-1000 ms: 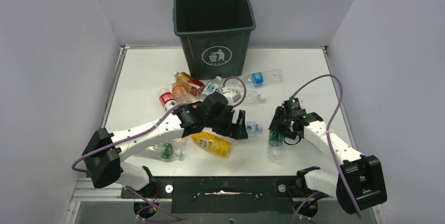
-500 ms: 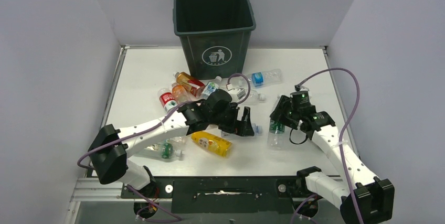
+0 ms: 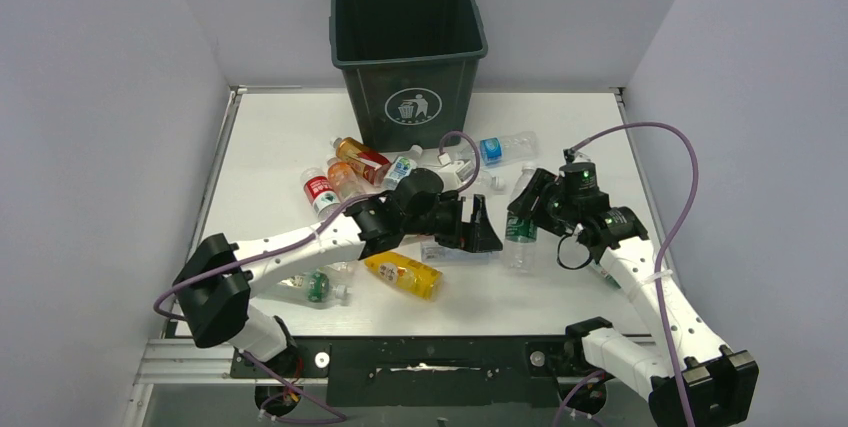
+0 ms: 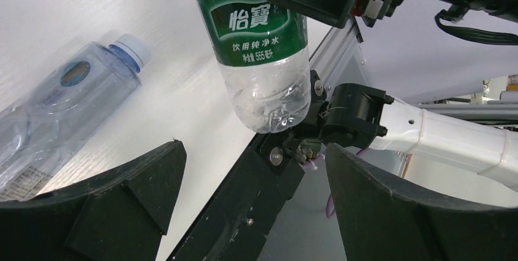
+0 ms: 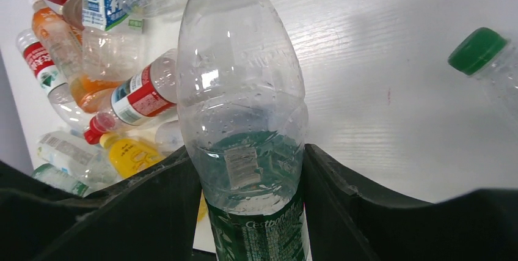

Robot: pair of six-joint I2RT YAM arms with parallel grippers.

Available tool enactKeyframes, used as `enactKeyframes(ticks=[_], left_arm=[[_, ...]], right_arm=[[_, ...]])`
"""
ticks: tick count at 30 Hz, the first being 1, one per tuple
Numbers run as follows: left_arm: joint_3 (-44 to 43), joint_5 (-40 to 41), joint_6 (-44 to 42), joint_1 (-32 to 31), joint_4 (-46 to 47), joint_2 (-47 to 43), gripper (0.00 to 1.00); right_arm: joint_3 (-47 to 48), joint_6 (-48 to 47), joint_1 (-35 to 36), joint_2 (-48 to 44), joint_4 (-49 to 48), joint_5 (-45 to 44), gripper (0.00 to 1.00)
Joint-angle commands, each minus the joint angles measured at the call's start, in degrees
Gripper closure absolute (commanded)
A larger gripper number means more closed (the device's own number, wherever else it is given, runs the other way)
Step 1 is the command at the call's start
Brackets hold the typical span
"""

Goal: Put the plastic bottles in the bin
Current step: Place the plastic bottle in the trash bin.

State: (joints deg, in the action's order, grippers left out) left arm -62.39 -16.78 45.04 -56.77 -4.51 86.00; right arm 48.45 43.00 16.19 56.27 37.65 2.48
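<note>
With jaws spread, the left gripper (image 3: pixel 485 232) moves high above a blue-capped bottle (image 4: pixel 67 96) lying near table centre, apparently to take the right gripper's bottle. At its 3 o'clock, the right gripper (image 3: pixel 527 209) pinches a green-labelled bottle (image 3: pixel 518 237), probably for handing over. The bin (image 3: pixel 410 97) stands at the table's 12 o'clock, with other bottles (image 3: pixel 345 172) lying before it.

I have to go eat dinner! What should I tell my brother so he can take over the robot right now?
The left claw is open and empty, moving in, apparently to take the right claw's bottle.
The right claw is shut on a green-label bottle.
The bin stands at the far edge; no bottles show inside.
The loose bottles lie in front of it, a yellow bottle nearer the arms.
Left to do: bin the held bottle, then the rest.
</note>
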Motion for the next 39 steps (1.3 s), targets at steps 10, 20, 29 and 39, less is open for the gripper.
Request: enactKeyframes(ticks=[10,20,29,39], left_arm=[[-3.1,5.4,-0.1,-2.4,4.4,3.6,0.14],[-5.6,10.2,-1.5,-3.5,4.0,4.8,0.14],[-6.1,12.1,-1.8,-4.0,4.4,5.0,0.15],[-5.4,15.0,-1.7,-4.6,5.8,5.0,0.17]], right_arm=[[4.0,5.6,0.3,-0.6,-6.9,7.3,0.49],[3.8,7.4,1.5,-0.7,-8.2,9.3,0.48],[2.1,8.9,3.3,-1.1,-9.2,8.7,0.48],[2.3,10.5,5.6,-1.5,-9.9,8.6,0.48]])
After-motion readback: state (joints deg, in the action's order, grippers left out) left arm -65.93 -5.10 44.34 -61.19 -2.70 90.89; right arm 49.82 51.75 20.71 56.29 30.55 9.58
